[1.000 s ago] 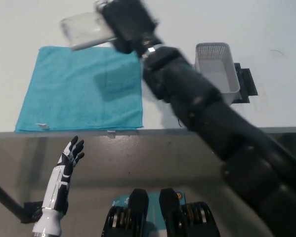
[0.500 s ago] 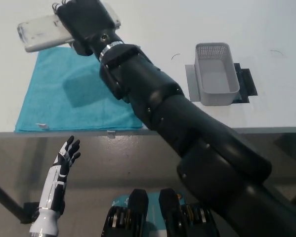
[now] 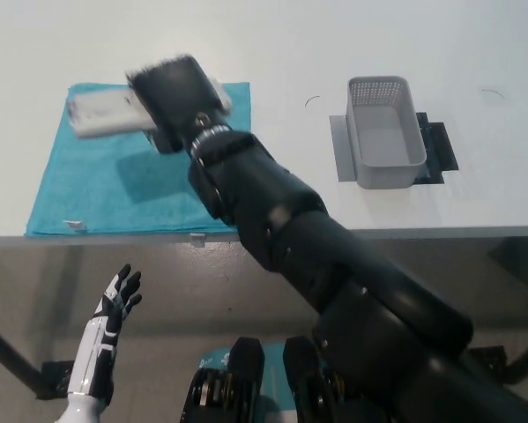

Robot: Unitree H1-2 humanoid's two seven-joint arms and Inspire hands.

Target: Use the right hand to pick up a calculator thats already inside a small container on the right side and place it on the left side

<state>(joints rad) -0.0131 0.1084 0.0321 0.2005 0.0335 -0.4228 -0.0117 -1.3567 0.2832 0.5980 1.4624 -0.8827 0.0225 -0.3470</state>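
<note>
Closest to the camera, the white left hand is just parked low at the left, below the table edge, fingers spread and holding nothing, so it's not part of the action. The table runs across above that, and the big black right arm reaches diagonally up from the bottom right, over the front edge and across to the left half of the surface. At the end of it the right hand is clenched around the calculator, which pokes out to the left of the hand as a pale, slightly blurry slab. It's sitting over the upper part of the teal cloth, and there's a dark shadow on the cloth just below it, so I'd say it's hovering rather than resting, though I honestly can't tell how much gap is left. Over on the right, well apart from all this, the small grey container sits on its dark mat with nothing in it that I can see. So progress-wise: the pickup is done, the carry across to the left side looks basically done too, and what's left is the boring bit, lowering the calculator onto the cloth, letting the fingers go, and pulling the arm back out. My guess is we're most of the way through; the only real way to mess it up now is dropping it from height or dragging the cloth when the hand backs off.
</note>
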